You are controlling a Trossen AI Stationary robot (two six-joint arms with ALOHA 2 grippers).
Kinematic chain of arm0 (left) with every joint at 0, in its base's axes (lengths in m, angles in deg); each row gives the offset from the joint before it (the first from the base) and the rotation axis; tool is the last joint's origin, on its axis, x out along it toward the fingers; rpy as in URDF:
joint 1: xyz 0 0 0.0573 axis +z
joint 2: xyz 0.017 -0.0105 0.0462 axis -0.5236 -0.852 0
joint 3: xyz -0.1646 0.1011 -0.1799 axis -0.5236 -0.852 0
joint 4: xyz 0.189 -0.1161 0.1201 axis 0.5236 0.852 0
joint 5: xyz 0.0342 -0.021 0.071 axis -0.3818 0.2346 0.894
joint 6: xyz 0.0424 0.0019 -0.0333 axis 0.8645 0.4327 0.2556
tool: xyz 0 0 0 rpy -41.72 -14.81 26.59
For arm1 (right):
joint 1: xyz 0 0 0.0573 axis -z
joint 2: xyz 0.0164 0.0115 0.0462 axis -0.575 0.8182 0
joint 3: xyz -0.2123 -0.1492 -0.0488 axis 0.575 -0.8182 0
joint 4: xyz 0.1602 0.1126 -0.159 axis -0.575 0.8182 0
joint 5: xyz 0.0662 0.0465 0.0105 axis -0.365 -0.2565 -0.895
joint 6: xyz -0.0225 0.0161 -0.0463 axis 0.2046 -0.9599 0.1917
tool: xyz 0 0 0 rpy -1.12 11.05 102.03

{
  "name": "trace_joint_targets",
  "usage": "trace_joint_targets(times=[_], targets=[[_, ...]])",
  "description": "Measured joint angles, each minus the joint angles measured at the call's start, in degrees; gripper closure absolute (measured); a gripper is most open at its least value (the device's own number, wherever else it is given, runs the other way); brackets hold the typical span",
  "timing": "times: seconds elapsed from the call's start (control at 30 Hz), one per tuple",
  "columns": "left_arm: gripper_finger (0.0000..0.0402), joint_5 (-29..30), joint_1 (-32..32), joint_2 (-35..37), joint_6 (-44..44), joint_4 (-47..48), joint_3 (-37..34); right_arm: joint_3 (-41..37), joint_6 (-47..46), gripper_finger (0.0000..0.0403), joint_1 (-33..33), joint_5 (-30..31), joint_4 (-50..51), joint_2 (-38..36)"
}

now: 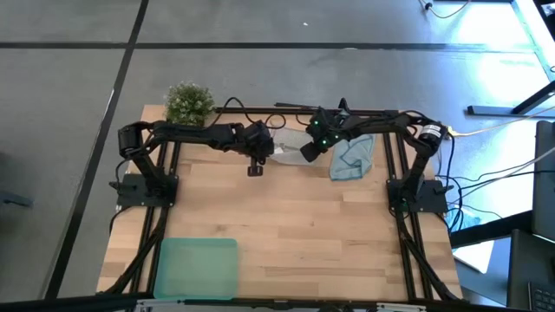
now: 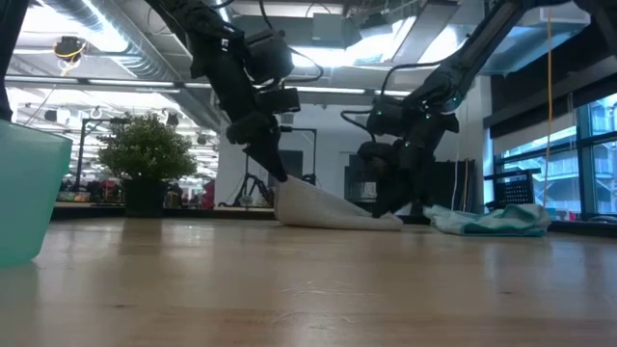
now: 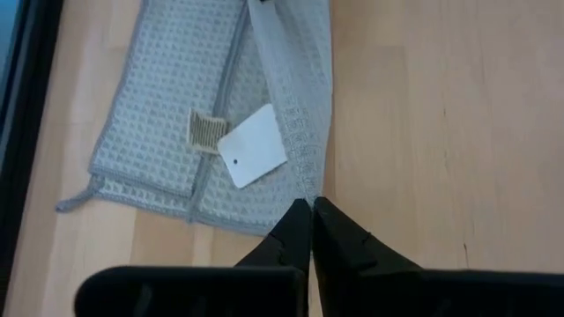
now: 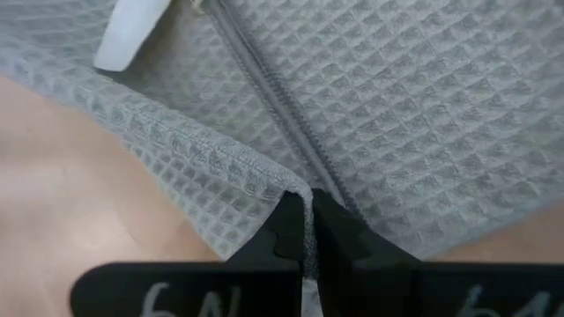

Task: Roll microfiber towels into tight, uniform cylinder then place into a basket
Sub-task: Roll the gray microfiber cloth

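The pale grey microfiber towel (image 1: 289, 147) with its white tag (image 3: 254, 157) lies at the far middle of the table, between my two grippers. My left gripper (image 1: 256, 167) is shut on its left end, and my right gripper (image 1: 305, 154) is shut on its right end. In the low view the towel slopes from the raised left end (image 2: 287, 193) down to the table at the right (image 2: 381, 223). The light blue towel (image 1: 351, 157) lies crumpled on the table, to the right of the right gripper. The mint-green basket (image 1: 195, 267) stands at the near left. My left gripper pinches a corner of the grey towel (image 3: 308, 192) between its two fingertips, slanting down from above. That corner is lifted off the table, and the cloth slopes away from it, slack. My right gripper pinches another corner of the grey towel (image 4: 295, 187) at its hem, between the two fingertips, slanting down from above. That end sits low, at or just above the table (image 2: 386, 220).
A potted plant (image 1: 188, 102) stands at the far left corner. The black frame rails (image 1: 165, 208) run along both sides of the table. Bare wood (image 1: 295, 234) stretches from the towels to the near edge, right of the basket.
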Motion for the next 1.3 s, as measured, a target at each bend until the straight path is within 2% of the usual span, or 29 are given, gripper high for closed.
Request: trace_joint_targets(times=[0.13, 0.27, 1.03, 1.13, 1.3], targets=[[0.0401, 0.86, 0.01, 0.00, -0.04, -1.77, -0.04, 0.03, 0.01, 0.0394, 0.02, -0.52, 0.00, 1.21], [0.0401, 5.30, 0.13, 0.00, -3.27, -3.26, -0.09, 0.01, -0.01, 0.0394, 0.03, -0.67, 0.03, 1.54], [0.0401, 8.04, 4.46, -12.01, -6.01, -12.70, -0.08, -0.25, 0.26, 0.0394, 0.07, -2.21, -0.52, 1.78], [0.0401, 8.04, 4.70, -12.24, -6.01, -13.24, -0.07, -0.30, 0.28, 0.0382, 0.11, -3.80, -0.91, 1.82], [0.0401, 7.27, 5.12, -13.50, -6.04, -14.04, 0.02, -0.38, 0.26, 0.0336, 0.07, -4.37, -1.83, 1.84]])
